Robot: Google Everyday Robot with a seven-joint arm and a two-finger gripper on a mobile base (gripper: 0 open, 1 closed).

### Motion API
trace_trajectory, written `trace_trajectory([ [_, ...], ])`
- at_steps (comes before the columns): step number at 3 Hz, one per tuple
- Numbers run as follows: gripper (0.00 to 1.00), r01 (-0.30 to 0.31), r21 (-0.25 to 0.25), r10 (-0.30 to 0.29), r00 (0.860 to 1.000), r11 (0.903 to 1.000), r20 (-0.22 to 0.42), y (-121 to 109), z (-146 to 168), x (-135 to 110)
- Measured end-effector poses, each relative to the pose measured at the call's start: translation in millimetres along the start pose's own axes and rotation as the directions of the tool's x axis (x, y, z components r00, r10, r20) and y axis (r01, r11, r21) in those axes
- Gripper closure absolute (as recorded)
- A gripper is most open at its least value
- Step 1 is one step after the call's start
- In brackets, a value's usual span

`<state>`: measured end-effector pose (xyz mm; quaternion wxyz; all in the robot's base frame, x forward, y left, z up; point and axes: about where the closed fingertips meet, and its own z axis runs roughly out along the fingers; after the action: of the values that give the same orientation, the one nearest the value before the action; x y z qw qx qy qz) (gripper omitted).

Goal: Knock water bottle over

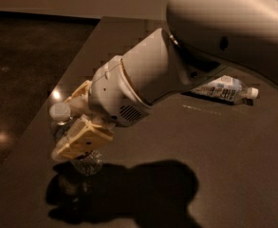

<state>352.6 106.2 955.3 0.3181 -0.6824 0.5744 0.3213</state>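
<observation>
The water bottle (60, 114), small and clear with a white cap, stands near the left edge of the dark table (176, 141). Its top leans slightly left. Only its cap, shoulder and crinkled base (87, 164) show. My gripper (63, 127) is at the bottle and partly closed, with one tan finger (81, 137) in front of the bottle's body and the other behind it. The front finger covers the bottle's middle and label. The large white arm reaches in from the upper right.
A second bottle with a white and light-blue label (224, 89) lies on its side at the far right of the table, partly behind the arm. The table's left edge (39, 127) is close to the water bottle; dark floor lies beyond.
</observation>
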Motion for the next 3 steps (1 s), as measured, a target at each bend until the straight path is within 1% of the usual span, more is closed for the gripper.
trace_trajectory([
  [1,0.64,-0.012,0.023,0.012,1.0,0.9997,-0.002,-5,-11,1],
  [2,0.96,-0.021,0.066,0.026,0.997,0.9976,-0.077,-12,-48,11],
  [3,1.0,-0.013,0.081,0.028,0.982,0.9966,-0.184,-15,-69,33],
])
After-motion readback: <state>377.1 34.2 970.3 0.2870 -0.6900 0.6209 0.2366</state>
